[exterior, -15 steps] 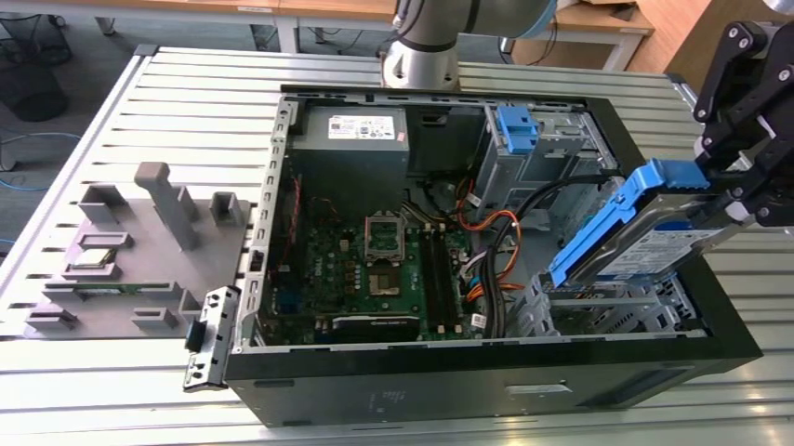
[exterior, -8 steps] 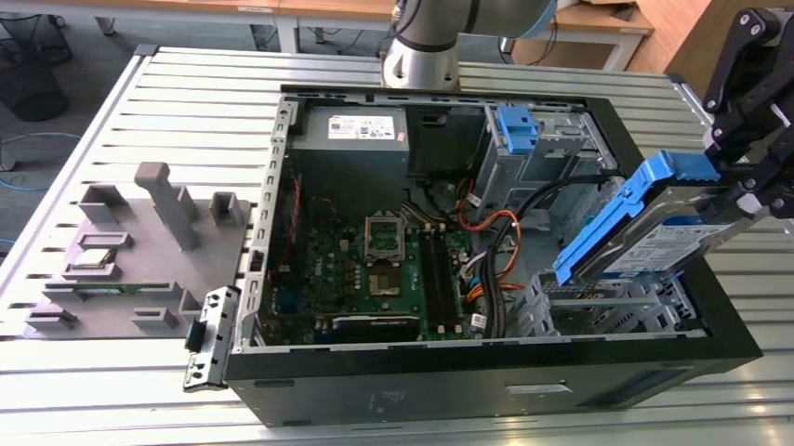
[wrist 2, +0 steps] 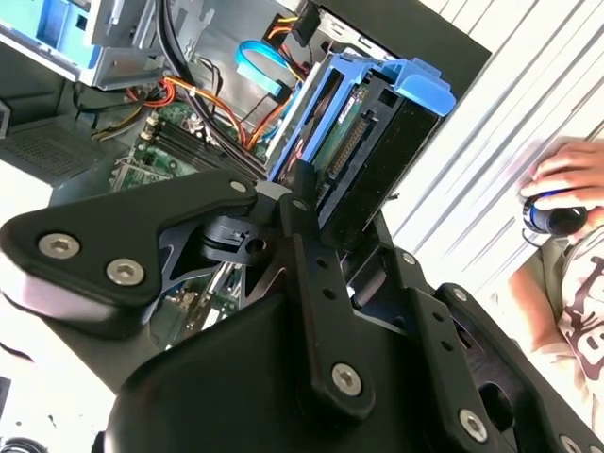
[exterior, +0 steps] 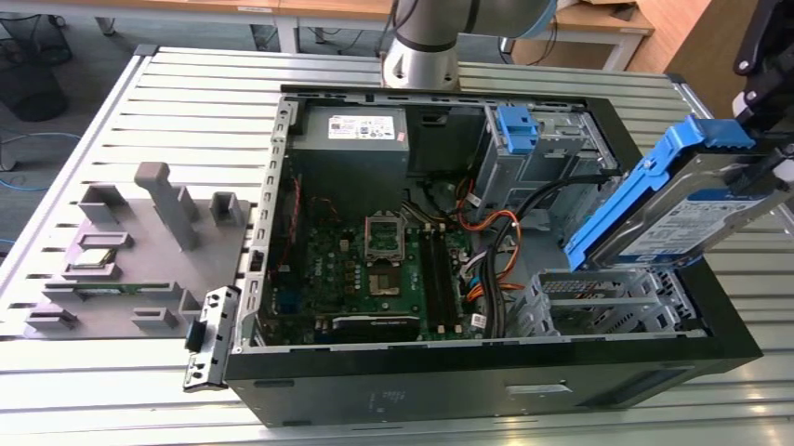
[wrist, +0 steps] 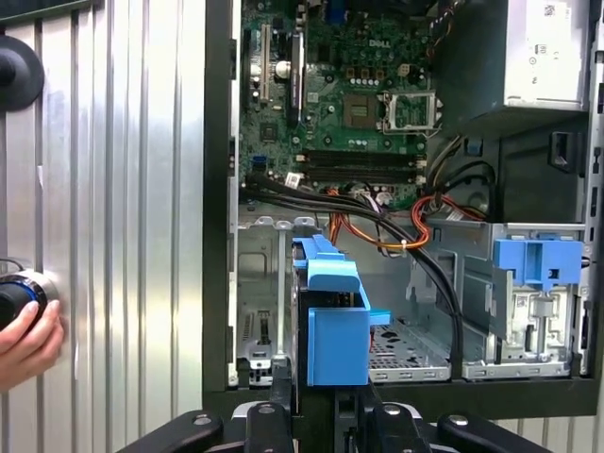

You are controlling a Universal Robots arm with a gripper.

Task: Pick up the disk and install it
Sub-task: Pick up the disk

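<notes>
The disk (exterior: 690, 219), a silver-grey drive with a blue-and-white label in a bright blue bracket, hangs tilted on edge above the empty metal drive cage (exterior: 605, 303) at the exterior view's right end of the open computer case (exterior: 496, 373). My gripper (exterior: 760, 177) is shut on the disk's upper end. In the second wrist view the black fingers (wrist 2: 300, 222) clamp the disk (wrist 2: 368, 132) by its sides. In the first wrist view the disk (wrist: 330, 321) points from my gripper (wrist: 326, 413) over the cage (wrist: 269, 311).
A second blue bracket (exterior: 515, 130) sits in the bay further back, next to the grey power-supply box (exterior: 366, 130). Orange and black cables (exterior: 490, 237) run beside the cage above the motherboard (exterior: 372, 269). A person's hand (wrist: 28, 340) rests on a knob outside the case. A grey fixture (exterior: 137, 242) stands at the exterior view's left.
</notes>
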